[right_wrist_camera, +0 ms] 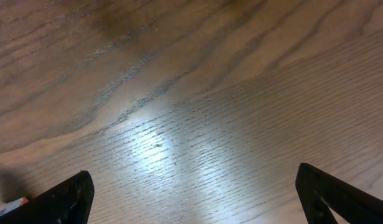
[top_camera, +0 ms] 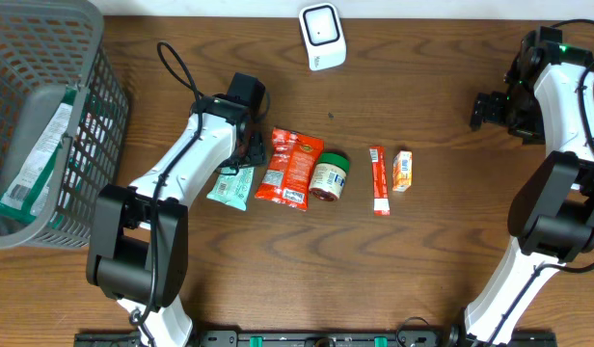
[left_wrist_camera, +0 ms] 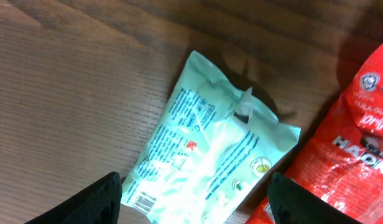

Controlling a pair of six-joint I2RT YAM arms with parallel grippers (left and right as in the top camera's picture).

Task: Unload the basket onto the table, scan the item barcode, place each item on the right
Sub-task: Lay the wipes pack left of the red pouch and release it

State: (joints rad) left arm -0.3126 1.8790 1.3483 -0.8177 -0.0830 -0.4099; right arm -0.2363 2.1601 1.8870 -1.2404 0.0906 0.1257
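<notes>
A mint-green packet lies flat on the wooden table, left of a red snack bag. My left gripper hovers just over the packet's far end. In the left wrist view the packet lies between the spread fingers of that gripper, which is open and holds nothing. A small barcode shows at the packet's lower left corner. The white scanner stands at the table's far edge. My right gripper is far right, and in its wrist view it stands open over bare wood.
A grey mesh basket with a packet inside stands at the far left. In a row right of the red bag are a small green-lidded jar, a red stick pack and a small orange box.
</notes>
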